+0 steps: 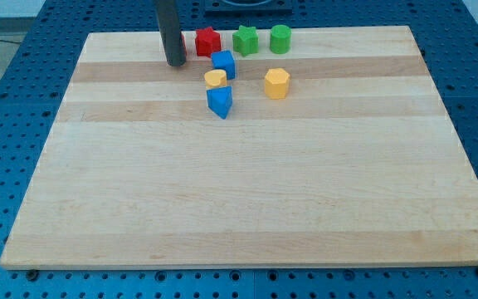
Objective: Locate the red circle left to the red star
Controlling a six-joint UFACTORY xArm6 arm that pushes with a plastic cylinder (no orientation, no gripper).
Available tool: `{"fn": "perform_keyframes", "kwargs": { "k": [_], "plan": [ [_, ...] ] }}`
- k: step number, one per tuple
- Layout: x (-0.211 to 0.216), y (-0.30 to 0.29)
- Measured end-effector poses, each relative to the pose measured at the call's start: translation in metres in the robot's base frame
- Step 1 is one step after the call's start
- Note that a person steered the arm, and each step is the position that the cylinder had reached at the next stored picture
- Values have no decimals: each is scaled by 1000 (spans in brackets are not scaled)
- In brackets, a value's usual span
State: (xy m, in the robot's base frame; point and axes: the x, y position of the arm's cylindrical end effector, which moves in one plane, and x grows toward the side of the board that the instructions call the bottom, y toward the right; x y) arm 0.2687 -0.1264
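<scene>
My tip [175,63] rests on the wooden board [239,183] near the view's top, left of centre. The rod hides most of the red circle; only a thin red sliver [184,43] shows at the rod's right edge. The red star [208,41] lies just right of that sliver, near the board's top edge. My tip is left of and slightly below the red star, close to the blue cube [223,64].
A green star [245,39] and a green cylinder [280,38] lie right of the red star. Below them are a small yellow block [215,79], a yellow hexagon [276,83] and a blue pointed block [219,101]. A blue perforated table [23,100] surrounds the board.
</scene>
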Motion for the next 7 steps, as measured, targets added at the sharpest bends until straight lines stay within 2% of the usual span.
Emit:
{"fn": "perform_keyframes", "kwargs": {
  "k": [6, 7],
  "plan": [
    [-7, 1],
    [4, 12]
  ]
}}
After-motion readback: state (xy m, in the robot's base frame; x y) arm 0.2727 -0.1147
